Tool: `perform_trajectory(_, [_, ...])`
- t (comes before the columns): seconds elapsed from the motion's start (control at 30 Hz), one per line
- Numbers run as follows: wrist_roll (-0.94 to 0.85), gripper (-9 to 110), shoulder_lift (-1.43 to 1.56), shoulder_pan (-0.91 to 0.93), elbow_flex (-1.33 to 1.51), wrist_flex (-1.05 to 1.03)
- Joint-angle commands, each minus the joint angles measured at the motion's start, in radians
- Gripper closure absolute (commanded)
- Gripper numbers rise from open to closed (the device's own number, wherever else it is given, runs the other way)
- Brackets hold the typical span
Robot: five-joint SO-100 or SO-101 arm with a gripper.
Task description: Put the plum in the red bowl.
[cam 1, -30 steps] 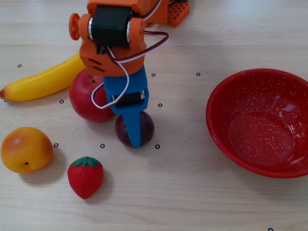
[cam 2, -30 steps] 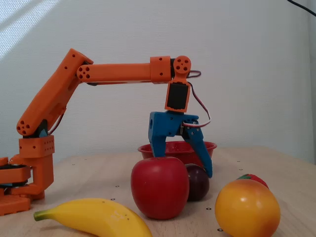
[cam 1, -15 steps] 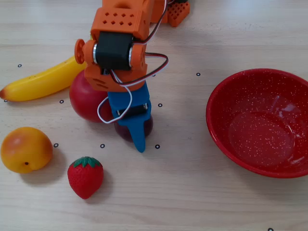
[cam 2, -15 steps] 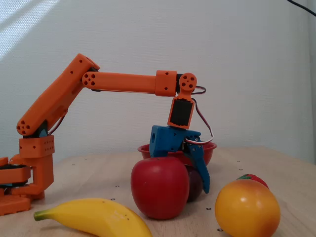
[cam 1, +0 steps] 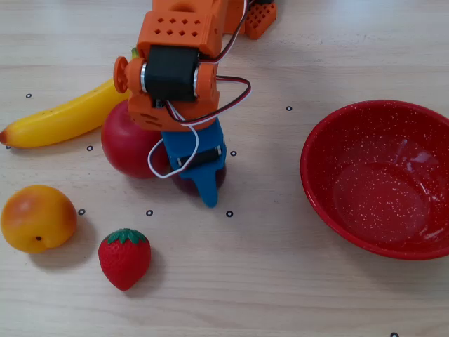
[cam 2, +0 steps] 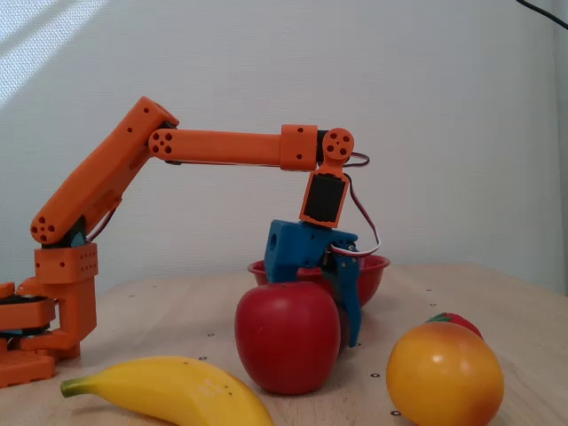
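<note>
The plum (cam 1: 185, 185) is a small dark purple fruit, mostly hidden under my blue gripper (cam 1: 207, 193). Only dark slivers of it show on either side of the blue finger (cam 1: 208, 184). It lies just right of the red apple (cam 1: 126, 149). The gripper is lowered to table level over the plum, and its jaw opening is hidden. In the side fixed view the gripper (cam 2: 351, 330) stands behind the apple (cam 2: 288, 335), which hides the plum. The red bowl (cam 1: 330, 203) stands empty at the right, and its rim shows behind the gripper in the side view (cam 2: 377, 266).
A banana (cam 1: 66, 118) lies at the left behind the apple. An orange peach-like fruit (cam 1: 38, 217) and a strawberry (cam 1: 125, 258) sit at the front left. The arm's orange base (cam 2: 58, 311) stands at the far side. Small black ring marks dot the wooden table.
</note>
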State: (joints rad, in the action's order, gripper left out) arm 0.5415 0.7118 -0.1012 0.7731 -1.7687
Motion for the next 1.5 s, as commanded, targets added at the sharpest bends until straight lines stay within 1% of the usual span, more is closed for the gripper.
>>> perform_trajectory(0.0, [-0.057,101,0.256,0.017,-0.069,-0.058])
perform_trajectory(0.3, [-0.153,101,0.565,0.094,-0.094,-0.092])
perform_trajectory(0.43, [-0.199,101,0.658,0.189,-0.075,-0.072])
perform_trajectory(0.57, [-0.259,101,0.723,0.33,-0.02,-0.005])
perform_trajectory(0.7, [-0.314,101,0.735,0.486,0.057,0.072])
perform_trajectory(0.8, [-0.36,101,0.673,0.586,0.066,0.101])
perform_trajectory(0.97, [-0.373,101,0.514,0.67,0.038,0.132])
perform_trajectory(1.13, [-0.371,87,0.368,0.695,-0.003,0.103])
perform_trajectory(1.27, [-0.407,61,0.31,0.684,-0.006,0.118])
perform_trajectory(1.33, [-0.399,57,0.301,0.68,-0.006,0.137])
perform_trajectory(1.47, [-0.387,55,0.299,0.666,-0.014,0.189])
